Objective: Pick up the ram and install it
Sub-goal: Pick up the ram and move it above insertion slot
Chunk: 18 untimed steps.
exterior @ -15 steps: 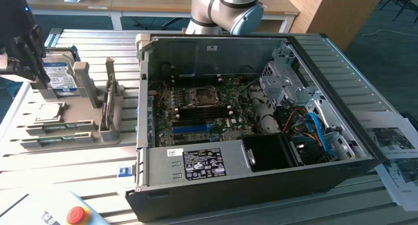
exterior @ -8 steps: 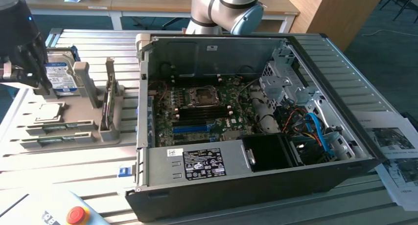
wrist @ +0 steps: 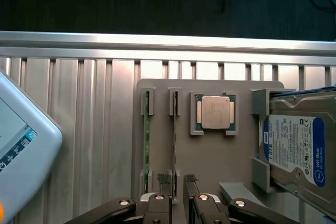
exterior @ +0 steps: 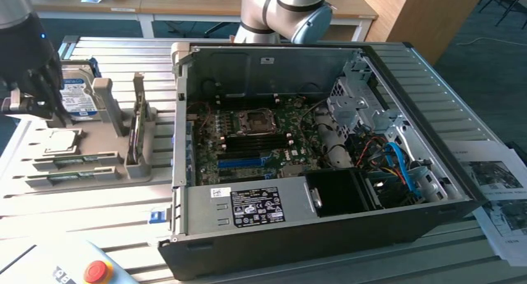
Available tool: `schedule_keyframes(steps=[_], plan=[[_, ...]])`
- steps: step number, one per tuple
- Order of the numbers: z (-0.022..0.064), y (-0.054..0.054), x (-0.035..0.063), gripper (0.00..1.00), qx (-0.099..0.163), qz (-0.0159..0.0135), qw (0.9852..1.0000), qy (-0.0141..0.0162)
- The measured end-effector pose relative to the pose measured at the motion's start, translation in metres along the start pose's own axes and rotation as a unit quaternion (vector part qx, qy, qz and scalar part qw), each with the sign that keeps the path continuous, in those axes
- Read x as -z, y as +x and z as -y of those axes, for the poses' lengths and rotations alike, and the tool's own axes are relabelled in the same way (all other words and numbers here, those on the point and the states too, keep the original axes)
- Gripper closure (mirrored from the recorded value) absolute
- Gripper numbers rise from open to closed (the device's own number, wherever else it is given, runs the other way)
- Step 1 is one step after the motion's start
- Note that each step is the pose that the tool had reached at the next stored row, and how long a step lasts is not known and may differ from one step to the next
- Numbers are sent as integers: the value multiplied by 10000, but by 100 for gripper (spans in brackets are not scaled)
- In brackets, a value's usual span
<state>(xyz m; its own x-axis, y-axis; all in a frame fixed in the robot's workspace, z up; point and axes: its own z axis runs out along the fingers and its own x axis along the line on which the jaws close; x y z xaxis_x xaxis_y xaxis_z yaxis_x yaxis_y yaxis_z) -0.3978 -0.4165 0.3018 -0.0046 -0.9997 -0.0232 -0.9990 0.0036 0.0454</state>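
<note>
1. Presently the gripper (wrist: 177, 182) hangs over the grey fixture tray (wrist: 210, 166), which lies on the slatted table (exterior: 99, 216) at the exterior view's left, beside the open computer case (exterior: 288, 247).
2. Jaws: they stand partly open with nothing clamped. The two fingertips (wrist: 164, 180) sit one on either side of a single slot line in the tray.
3. The ram (wrist: 174, 129), a thin green stick set on edge in the tray's holders, runs straight between those fingertips. A gap shows on each side of it. The gripper stands well above the stick.
4. A second ram stick (wrist: 146, 135) lies parallel and just beside it, in its own holders. The ram is thus between that stick and the processor chip (wrist: 216, 113), a square silver part seated flat on the tray.
5. A hard drive (wrist: 296, 148) with a blue and white label rests in brackets at the tray's end, beyond the processor chip.
6. Inside the case, the motherboard (exterior: 263, 142) lies exposed, with a blue slot (exterior: 243, 162) and a square socket (exterior: 251, 120) on it. A power supply (exterior: 255, 207) fills the near side.
7. A pendant (exterior: 49, 265) with a red button (exterior: 97, 271) lies at the table's near corner. Printed papers (exterior: 498, 191) lie at the exterior view's right.
</note>
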Motion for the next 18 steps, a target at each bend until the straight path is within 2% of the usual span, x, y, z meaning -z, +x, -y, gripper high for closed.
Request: schedule_keyframes(steps=[5,9,15,18], plan=[[3,13,-74,76,-1,0,10000,0],[4,18,-74,76,1,-1,10000,-1],[3,108,-72,76,0,0,10000,-1],[4,113,-72,76,0,0,10000,0]])
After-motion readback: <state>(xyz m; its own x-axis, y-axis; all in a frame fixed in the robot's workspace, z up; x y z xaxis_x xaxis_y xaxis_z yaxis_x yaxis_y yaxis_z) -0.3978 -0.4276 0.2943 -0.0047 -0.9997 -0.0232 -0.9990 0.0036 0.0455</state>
